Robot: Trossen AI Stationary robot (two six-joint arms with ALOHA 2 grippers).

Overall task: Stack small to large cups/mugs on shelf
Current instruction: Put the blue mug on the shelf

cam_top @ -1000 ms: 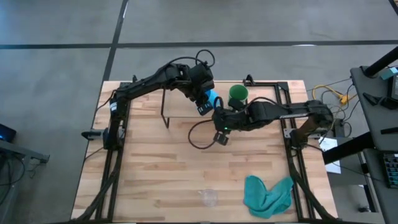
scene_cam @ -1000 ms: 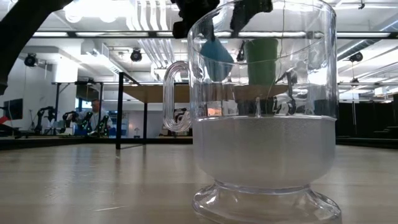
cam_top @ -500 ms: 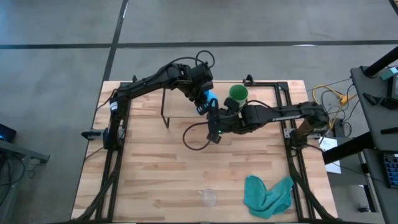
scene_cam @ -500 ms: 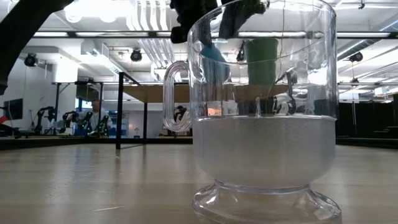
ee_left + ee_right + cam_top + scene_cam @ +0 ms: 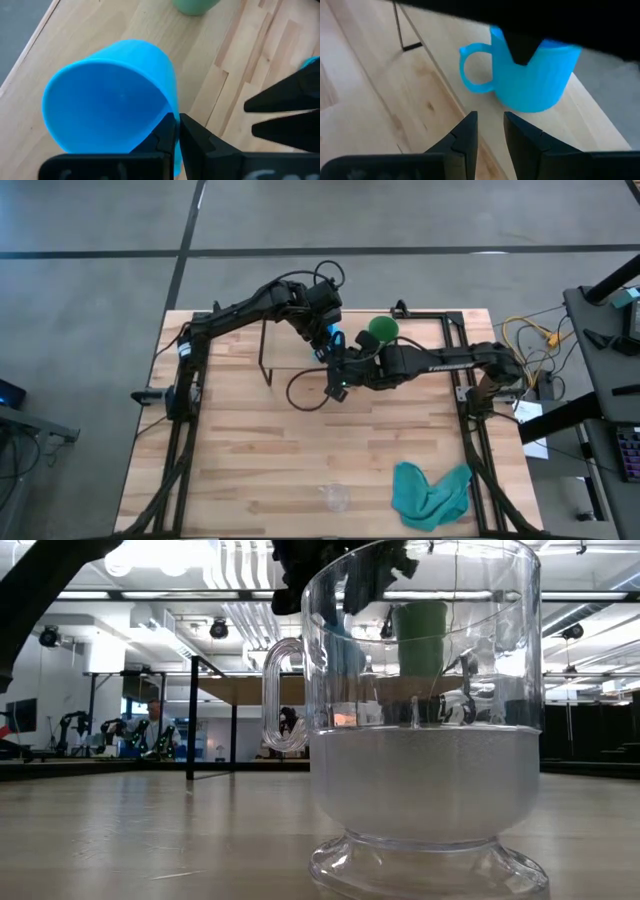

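No writing shows on the plain bright blue mug (image 5: 112,95), pinched at its rim by the left gripper (image 5: 177,131) above the shelf (image 5: 150,30), green cup (image 5: 383,329) just beyond; the right gripper (image 5: 489,131), fingers parted, faces its handle.

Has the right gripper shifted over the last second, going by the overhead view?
Yes. The right gripper has moved toward the left side of the table and slightly toward the shelf, judged against the green cup, closing in on the blue mug held by the left gripper.
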